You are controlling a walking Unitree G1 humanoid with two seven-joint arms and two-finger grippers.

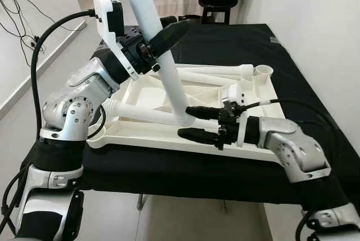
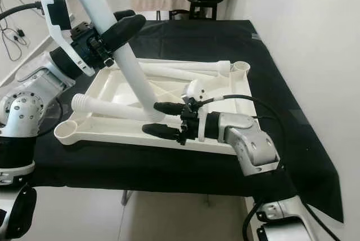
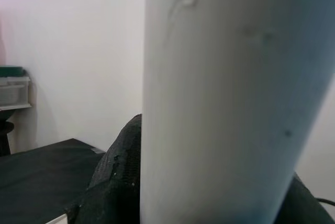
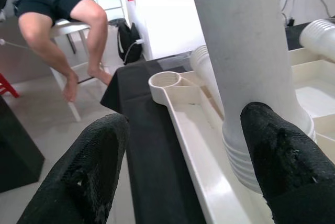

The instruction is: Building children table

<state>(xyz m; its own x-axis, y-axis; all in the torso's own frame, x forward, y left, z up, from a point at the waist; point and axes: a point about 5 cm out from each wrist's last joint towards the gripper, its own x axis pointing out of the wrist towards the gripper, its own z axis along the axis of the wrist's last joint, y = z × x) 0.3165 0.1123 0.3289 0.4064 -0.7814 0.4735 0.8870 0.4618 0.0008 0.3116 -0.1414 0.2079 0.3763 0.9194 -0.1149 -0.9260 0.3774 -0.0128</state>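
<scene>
White plastic makes up the upturned tabletop (image 1: 140,131), which lies on a black cloth-covered table (image 1: 292,66) with its underside ribs facing up. Corner sockets show at its 2 o'clock corner (image 1: 263,71) and, in the right eye view, at its 8 o'clock corner (image 2: 66,130).

The left gripper (image 1: 160,44), at 10 o'clock of the tabletop, is clamped round a long white table leg (image 1: 163,66). This leg stands tilted, its upper end leaning toward 11 o'clock and running out of the top of the picture, its ribbed lower end down inside the tabletop near the 6 o'clock rim. In the left wrist view the leg (image 3: 230,98) passes close before the camera with a black finger (image 3: 118,177) pressed to its side.

The right gripper (image 1: 197,123) reaches in from 4 o'clock, its fingers spread wide, the leg's lower end just past the tip of one finger; the right wrist view shows one finger (image 4: 282,156) just beside the ribbed foot and the other (image 4: 89,171) well apart.

Three more legs lie in the tabletop: one (image 1: 140,114) along the 7 o'clock side, one (image 1: 211,72) across the 12 o'clock side, and another beside it.

A seated person's bare legs (image 4: 78,41) show beyond the table in the right wrist view.
</scene>
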